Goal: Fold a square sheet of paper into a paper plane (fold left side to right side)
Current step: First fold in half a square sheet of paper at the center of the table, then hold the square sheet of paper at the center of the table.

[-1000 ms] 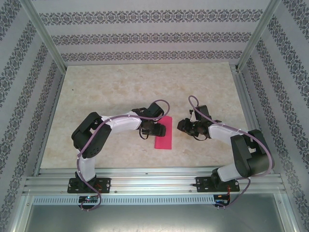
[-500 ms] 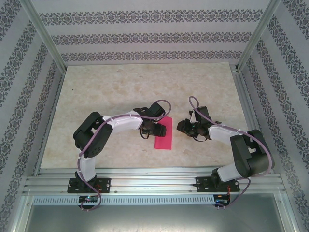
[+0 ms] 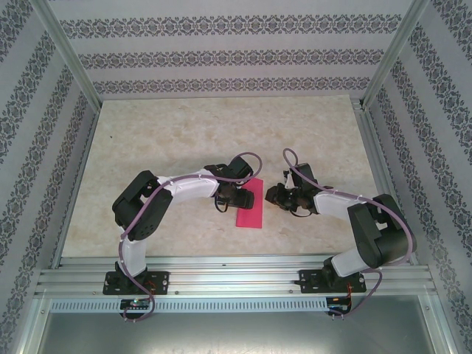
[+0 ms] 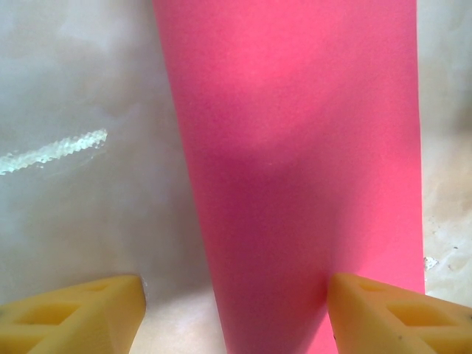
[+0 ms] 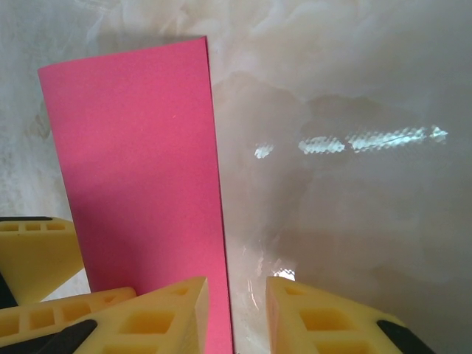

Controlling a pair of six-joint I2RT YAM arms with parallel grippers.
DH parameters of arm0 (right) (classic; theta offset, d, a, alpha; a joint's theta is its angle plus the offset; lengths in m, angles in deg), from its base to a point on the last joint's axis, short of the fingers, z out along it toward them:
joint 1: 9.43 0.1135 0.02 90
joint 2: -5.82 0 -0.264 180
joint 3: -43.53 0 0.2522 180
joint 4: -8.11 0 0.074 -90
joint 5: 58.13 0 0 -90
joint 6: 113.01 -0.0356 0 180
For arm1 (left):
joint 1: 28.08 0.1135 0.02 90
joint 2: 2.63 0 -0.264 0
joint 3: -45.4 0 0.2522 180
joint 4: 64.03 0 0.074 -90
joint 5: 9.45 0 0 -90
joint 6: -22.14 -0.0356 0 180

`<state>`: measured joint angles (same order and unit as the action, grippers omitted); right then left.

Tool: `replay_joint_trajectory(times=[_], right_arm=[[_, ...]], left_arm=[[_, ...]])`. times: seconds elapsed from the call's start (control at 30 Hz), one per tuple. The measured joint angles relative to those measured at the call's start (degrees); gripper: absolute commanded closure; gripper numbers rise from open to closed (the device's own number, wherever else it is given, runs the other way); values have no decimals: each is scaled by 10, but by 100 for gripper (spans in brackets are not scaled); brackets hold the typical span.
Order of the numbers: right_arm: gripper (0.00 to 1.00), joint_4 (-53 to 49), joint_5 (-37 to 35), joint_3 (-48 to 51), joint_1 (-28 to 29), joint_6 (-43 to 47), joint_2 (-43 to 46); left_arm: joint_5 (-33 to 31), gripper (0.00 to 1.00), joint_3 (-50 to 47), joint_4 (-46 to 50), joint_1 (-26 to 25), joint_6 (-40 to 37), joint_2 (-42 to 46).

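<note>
The square sheet of paper (image 3: 251,214) lies flat on the table as a narrow pink rectangle, folded in half. My left gripper (image 3: 246,198) stands open over its far part. In the left wrist view its yellow fingertips (image 4: 74,316) are wide apart with the sheet of paper (image 4: 295,169) running between them. My right gripper (image 3: 271,196) sits just right of the paper, open by a narrow gap. In the right wrist view the right gripper (image 5: 237,313) straddles the right edge of the paper (image 5: 133,177), one fingertip over the pink, the other over bare table.
The marble-patterned table (image 3: 184,133) is fenced by patterned walls and metal posts. An aluminium rail (image 3: 236,276) runs along the near edge by the arm bases. The left gripper's yellow fingers (image 5: 37,247) appear at the left of the right wrist view.
My right gripper has slid left towards the paper's right edge and its jaws have narrowed. The left arm and the paper have stayed put.
</note>
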<state>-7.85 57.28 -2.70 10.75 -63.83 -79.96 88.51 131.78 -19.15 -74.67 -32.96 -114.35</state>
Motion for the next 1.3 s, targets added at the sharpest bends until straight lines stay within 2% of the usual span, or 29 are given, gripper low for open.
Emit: replay_joint_trajectory(times=[1.07,1.3], right_arm=[[80,18,1,0,22,-31,-11],[86,23,2,0,25,-35,-11]], left_arm=[[-6,31,9,9,-1,5,-6],[-6,31,9,10,-1,5,-7]])
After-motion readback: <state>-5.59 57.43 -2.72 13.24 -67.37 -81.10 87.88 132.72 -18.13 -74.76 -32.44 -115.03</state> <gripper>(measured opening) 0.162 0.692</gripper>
